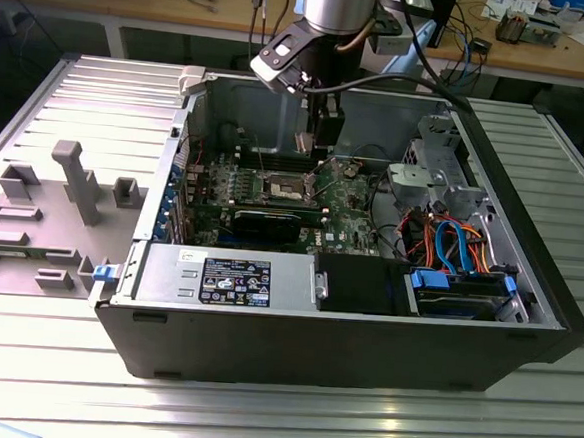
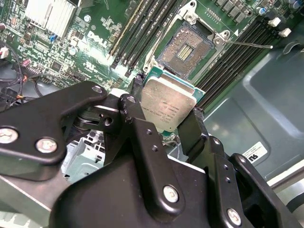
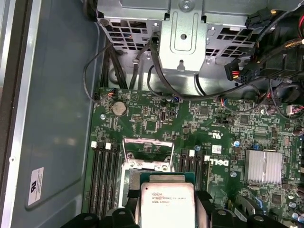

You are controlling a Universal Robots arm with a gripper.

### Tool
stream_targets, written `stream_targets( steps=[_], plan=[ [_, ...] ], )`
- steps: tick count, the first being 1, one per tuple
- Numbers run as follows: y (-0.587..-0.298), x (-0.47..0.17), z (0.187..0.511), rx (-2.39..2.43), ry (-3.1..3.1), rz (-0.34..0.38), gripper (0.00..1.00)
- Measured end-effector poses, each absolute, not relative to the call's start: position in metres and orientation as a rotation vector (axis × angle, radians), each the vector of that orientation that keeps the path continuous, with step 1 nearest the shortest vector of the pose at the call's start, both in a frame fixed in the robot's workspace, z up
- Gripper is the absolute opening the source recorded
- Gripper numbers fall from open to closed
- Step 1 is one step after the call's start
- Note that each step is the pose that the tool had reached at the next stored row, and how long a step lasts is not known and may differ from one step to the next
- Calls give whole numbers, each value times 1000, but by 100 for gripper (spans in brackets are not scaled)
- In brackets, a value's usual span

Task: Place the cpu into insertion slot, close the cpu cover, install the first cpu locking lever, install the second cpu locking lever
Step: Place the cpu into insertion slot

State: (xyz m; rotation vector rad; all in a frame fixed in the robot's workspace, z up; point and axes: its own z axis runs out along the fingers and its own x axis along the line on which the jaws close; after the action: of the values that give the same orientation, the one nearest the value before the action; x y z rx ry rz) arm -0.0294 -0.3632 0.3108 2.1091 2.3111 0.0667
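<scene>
1 cpu (image 2: 168, 107) | grasped by end effector (image 2: 164, 116) | held clear of open insertion slot (image 2: 185, 50)

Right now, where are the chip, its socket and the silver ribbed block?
chip (image 2: 168, 102): second wrist view, middle of its metal face.
socket (image 2: 183, 51): second wrist view, its dark centre.
silver ribbed block (image 3: 262, 166): first wrist view, middle of its ribs.

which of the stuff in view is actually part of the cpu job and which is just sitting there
Part of the job:
cpu, clamped in the gripper
insertion slot, empty
cpu cover, open

Just sitting there:
memory slots
heatsink
power supply
orange and blue cables
</scene>
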Motion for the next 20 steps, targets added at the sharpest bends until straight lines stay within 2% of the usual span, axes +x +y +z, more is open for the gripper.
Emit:
stream_targets(
  steps=[20],
  plan=[
    [-363, -32, 309, 2145, 2277, 66, 55]
  ],
)
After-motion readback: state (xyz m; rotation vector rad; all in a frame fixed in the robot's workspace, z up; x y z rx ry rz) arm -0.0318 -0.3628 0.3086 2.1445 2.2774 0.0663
